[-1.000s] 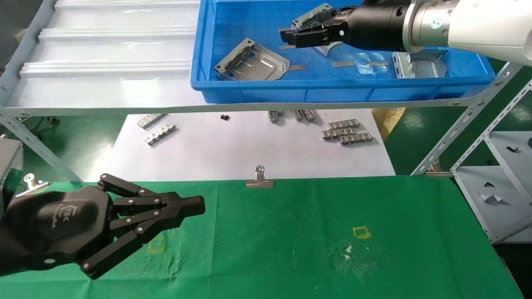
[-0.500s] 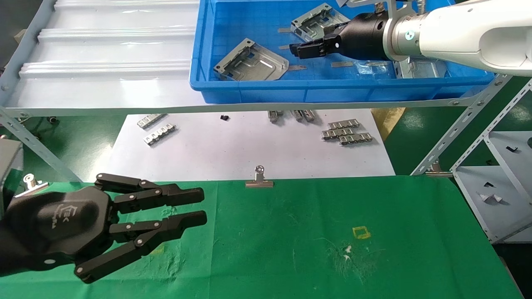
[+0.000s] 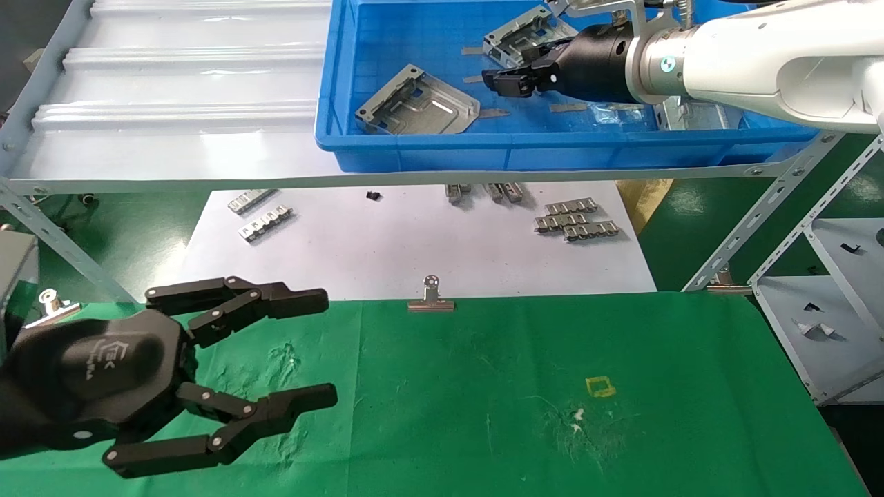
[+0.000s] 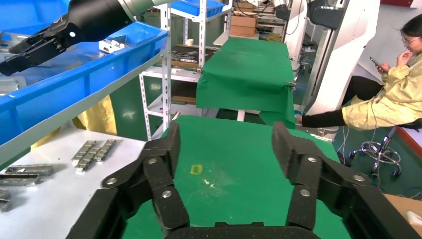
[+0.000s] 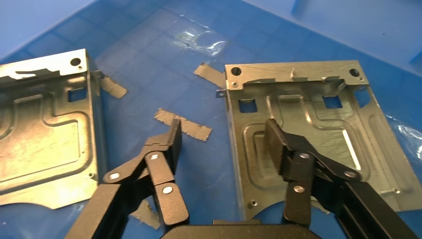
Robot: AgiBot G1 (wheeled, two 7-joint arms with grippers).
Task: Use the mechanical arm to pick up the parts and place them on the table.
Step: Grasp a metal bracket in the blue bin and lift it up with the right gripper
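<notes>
From the head view, the wide bench under wrinkled green cloth has lots of free room. The black left gripper hangs over its near left part, and its fingers have spread wide since a moment ago. Up in the blue plastic tray, the right gripper is between two shiny ribbed metal plates.

The left wrist view shows spread fingers above bare cloth.

The right wrist view shows released fingers straddling one plate's edge, another plate beside.

Grey slotted-angle shelving stands on a glossy green floor.
</notes>
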